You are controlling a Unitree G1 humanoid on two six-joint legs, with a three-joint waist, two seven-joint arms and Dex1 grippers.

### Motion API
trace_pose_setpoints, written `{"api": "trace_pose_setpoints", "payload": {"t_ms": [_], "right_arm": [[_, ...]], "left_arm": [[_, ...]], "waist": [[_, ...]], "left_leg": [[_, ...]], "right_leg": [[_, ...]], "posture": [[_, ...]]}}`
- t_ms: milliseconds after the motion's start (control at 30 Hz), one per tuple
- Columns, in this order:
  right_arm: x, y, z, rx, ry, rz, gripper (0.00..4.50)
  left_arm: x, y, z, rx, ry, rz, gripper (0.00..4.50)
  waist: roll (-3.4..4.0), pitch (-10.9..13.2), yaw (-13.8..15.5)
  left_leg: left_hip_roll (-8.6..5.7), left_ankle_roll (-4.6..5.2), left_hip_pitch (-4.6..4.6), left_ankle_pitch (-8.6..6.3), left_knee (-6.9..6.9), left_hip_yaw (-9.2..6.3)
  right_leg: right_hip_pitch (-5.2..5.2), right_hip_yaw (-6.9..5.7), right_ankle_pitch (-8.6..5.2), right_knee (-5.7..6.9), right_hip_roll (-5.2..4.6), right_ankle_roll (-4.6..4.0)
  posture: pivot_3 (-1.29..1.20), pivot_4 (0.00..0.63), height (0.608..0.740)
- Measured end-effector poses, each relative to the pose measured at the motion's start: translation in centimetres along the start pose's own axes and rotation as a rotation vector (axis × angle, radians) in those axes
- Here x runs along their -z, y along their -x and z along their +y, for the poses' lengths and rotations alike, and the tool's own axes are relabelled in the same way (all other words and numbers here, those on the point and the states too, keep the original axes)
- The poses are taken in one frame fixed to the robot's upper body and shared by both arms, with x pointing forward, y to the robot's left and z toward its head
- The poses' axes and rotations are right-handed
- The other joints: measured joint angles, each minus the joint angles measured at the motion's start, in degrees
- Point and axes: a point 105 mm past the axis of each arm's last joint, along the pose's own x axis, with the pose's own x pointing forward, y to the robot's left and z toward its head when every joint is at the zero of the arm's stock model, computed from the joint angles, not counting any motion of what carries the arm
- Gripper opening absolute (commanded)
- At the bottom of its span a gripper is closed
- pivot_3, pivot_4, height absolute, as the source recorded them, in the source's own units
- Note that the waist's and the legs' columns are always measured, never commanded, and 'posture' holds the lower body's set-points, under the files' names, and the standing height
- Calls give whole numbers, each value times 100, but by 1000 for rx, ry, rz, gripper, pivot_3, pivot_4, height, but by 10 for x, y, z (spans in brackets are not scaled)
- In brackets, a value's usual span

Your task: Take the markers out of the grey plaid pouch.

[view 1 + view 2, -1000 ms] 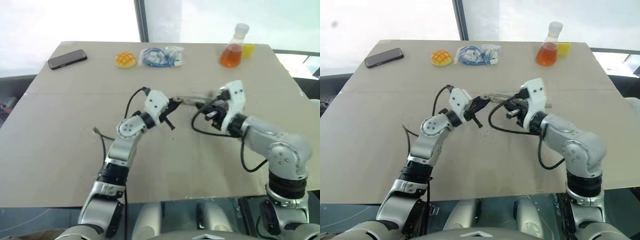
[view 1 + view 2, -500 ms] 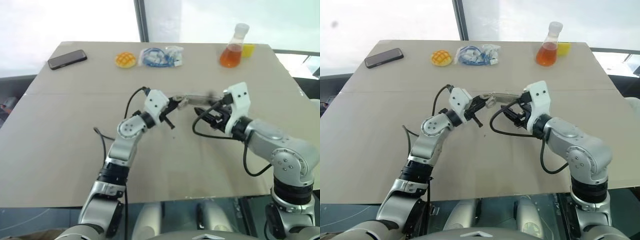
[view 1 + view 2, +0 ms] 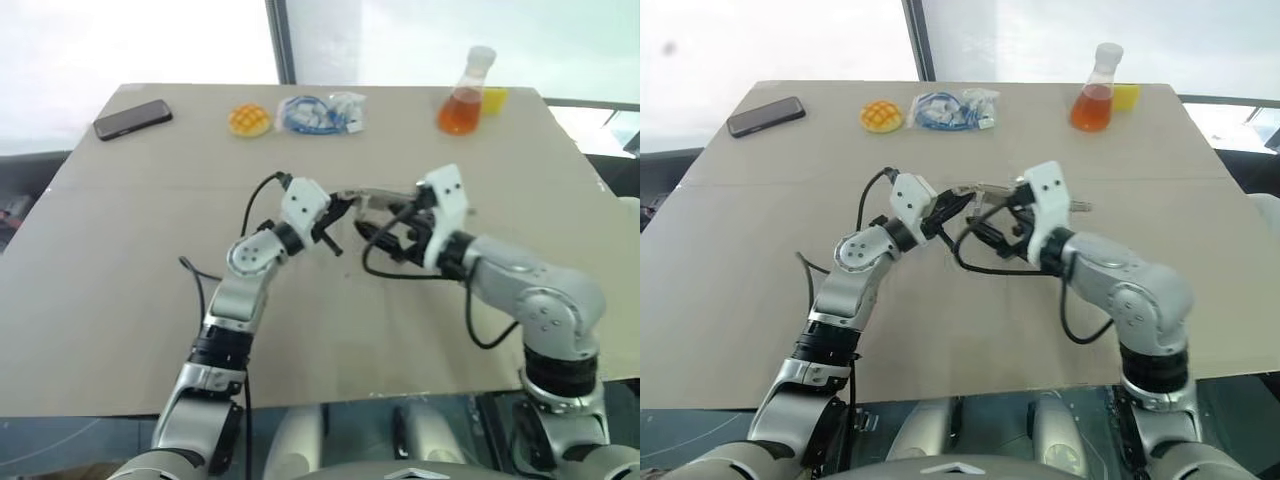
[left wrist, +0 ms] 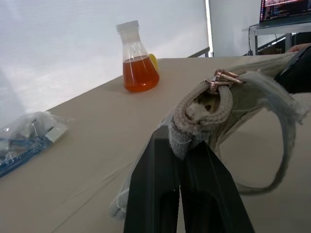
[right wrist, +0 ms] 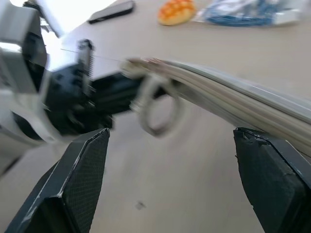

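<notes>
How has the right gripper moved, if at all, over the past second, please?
Yes. The right gripper has shifted toward the robot's left, closer to the left gripper, judged against the flask, and its fingers have opened.

Your right gripper [image 5: 170, 184] now stands with its fingers [image 5: 77, 184] spread wide; a second ago they were closed. It has slid left along the grey plaid pouch [image 5: 233, 97], closer to your left gripper [image 3: 335, 215].

A tan table [image 3: 120, 300] stands before bright windows [image 3: 140, 40] with dark frame.
</notes>
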Motion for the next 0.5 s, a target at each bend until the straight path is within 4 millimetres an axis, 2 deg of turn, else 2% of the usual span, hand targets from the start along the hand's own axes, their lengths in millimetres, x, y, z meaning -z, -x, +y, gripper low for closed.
{"api": "trace_pose_setpoints", "payload": {"t_ms": [100,167,200,233,333,433,500], "right_arm": [[4,-9,-4,14,-21,15,3367],[6,-13,-8,34,-37,18,2482],[8,-15,-10,40,-45,21,1863],[7,-15,-10,42,-47,19,1634],[5,-15,-12,57,-41,10,151],[3,-10,-21,93,-33,4,61],[0,3,-36,152,-25,-6,61]], "left_arm": [[0,1,1,-1,-3,2,0],[-1,1,1,0,-7,0,0],[-2,1,0,0,-9,-4,0],[-3,1,0,1,-11,-6,0],[-4,1,0,1,-12,-8,0],[-3,2,0,1,-12,-3,0],[-1,4,0,0,-11,5,0]], "waist": [[0,0,27],[1,1,18],[1,1,15],[2,1,9],[3,2,2],[3,2,10],[3,2,29]], "left_leg": [[-4,0,-4,0,0,1],[-5,0,-4,0,-1,3],[-4,0,-3,0,-2,2],[-3,0,-3,0,-6,1],[-1,0,-1,0,-7,1],[-2,0,-2,0,-7,2],[-4,0,-4,0,-6,2]], "right_leg": [[0,1,0,-4,-3,1],[-1,3,1,-5,-3,1],[-2,2,1,-4,-2,1],[-4,2,0,-2,-1,1],[-6,2,0,0,0,0],[-5,2,0,-2,-1,0],[-4,2,0,-4,-3,0]], "posture": [[0,150,740],[0,150,740],[0,150,740],[0,150,740],[0,150,740],[0,150,740],[0,150,740]]}}
